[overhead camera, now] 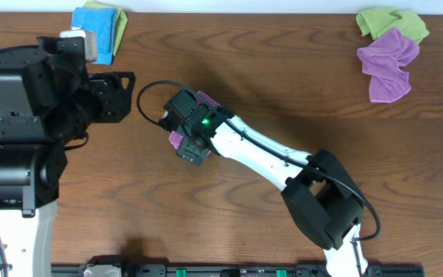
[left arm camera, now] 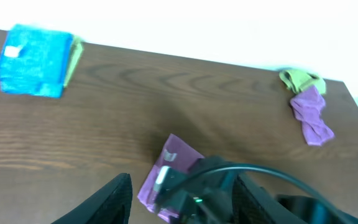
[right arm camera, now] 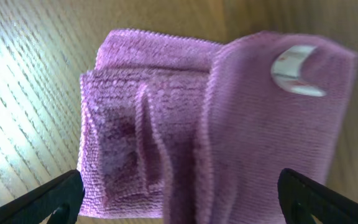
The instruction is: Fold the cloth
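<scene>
A folded purple cloth [overhead camera: 208, 101] lies on the wooden table left of centre, mostly hidden under my right gripper [overhead camera: 188, 125]. In the right wrist view the cloth [right arm camera: 166, 124] fills the frame, folded in layers with a white tag [right arm camera: 297, 70] at the upper right. The right gripper [right arm camera: 179, 205] is open wide, with its left finger at the cloth's left edge and its right finger over the cloth. My left gripper [overhead camera: 128, 96] is open and empty, to the left of the cloth. In the left wrist view its fingers [left arm camera: 185, 202] frame the cloth [left arm camera: 178, 154] and the right wrist.
A folded blue cloth [overhead camera: 98, 27] on a green one sits at the back left, also in the left wrist view [left arm camera: 33, 59]. A crumpled green cloth [overhead camera: 391, 21] and a crumpled purple cloth [overhead camera: 389, 63] lie at the back right.
</scene>
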